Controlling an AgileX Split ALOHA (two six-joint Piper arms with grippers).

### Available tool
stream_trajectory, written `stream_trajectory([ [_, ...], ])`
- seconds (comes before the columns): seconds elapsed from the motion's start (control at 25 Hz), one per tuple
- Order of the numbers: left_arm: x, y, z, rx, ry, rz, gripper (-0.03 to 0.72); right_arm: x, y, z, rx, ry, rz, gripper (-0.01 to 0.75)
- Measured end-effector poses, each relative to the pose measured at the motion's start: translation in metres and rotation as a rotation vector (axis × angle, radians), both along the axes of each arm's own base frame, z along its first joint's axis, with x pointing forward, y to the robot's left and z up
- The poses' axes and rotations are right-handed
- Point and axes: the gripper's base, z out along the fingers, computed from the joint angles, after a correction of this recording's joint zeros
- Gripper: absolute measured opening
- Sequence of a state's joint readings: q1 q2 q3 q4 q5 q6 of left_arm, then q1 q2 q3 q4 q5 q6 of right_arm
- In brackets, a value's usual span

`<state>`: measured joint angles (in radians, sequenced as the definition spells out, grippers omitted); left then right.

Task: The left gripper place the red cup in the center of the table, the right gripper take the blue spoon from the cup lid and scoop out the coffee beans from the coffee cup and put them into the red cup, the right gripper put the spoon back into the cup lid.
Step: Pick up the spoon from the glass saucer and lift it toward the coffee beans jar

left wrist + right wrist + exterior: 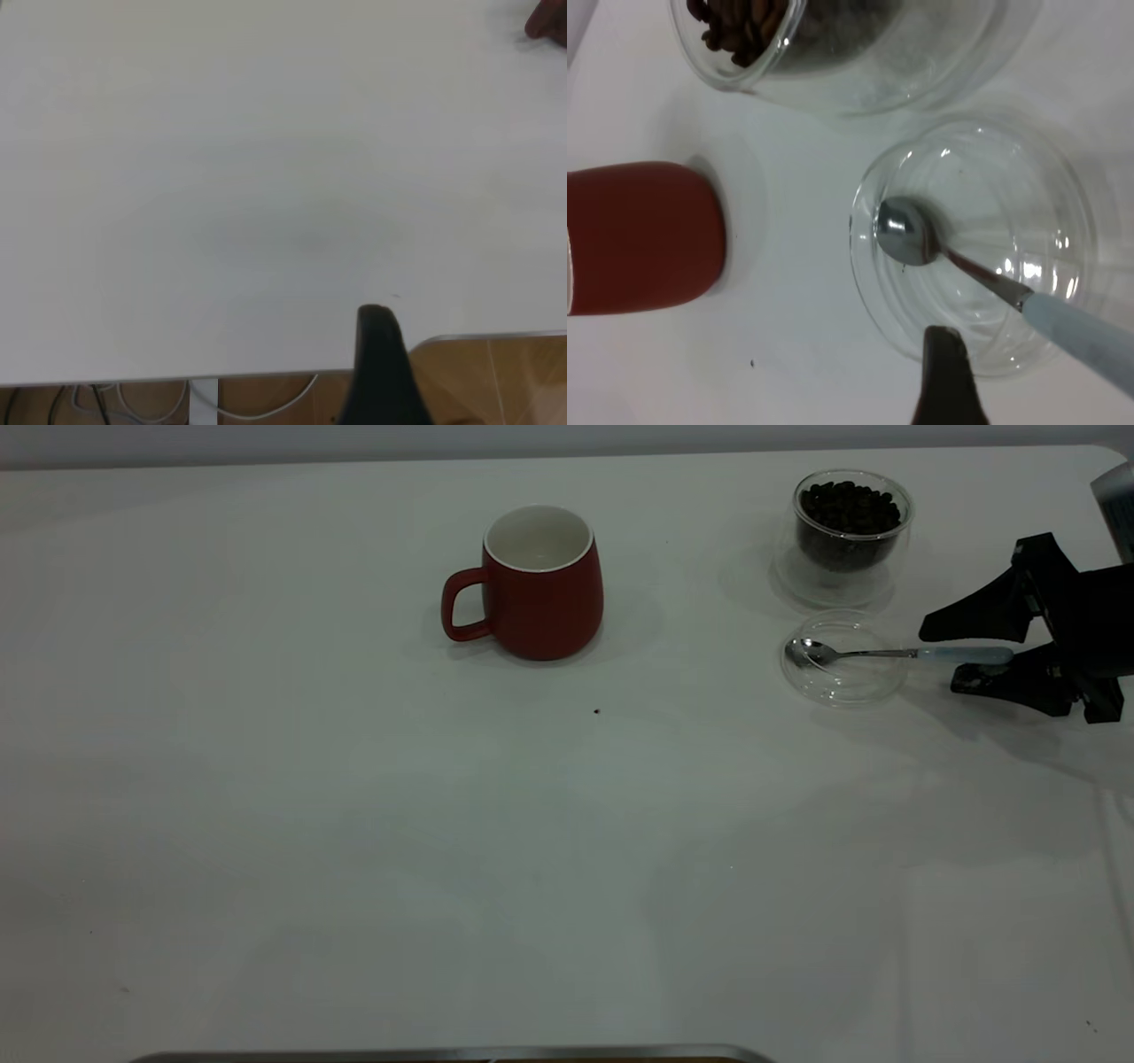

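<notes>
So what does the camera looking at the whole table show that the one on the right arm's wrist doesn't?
Only the exterior view shows the right gripper with its fingers open on either side of the blue spoon's handle, the red cup's handle and white inside, and the wide table.

Only the right wrist view shows the spoon's bowl close up, resting inside the cup lid.

Both show the red cup, the lid with the spoon in it, and the coffee cup holding coffee beans.
</notes>
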<state>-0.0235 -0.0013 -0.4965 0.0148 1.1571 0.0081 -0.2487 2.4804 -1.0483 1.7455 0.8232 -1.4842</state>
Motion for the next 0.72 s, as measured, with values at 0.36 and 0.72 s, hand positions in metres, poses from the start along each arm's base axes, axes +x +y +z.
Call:
stream_trajectory([
  [0.36, 0.0, 0.0, 0.0, 0.0, 0.0, 0.0, 0.587, 0.0, 0.0, 0.0, 0.0, 0.0, 0.0, 0.475],
  [0.72, 0.0, 0.0, 0.0, 0.0, 0.0, 0.0, 0.587, -0.0002, 0.0001, -0.0001, -0.001, -0.001, 0.004, 0.242],
])
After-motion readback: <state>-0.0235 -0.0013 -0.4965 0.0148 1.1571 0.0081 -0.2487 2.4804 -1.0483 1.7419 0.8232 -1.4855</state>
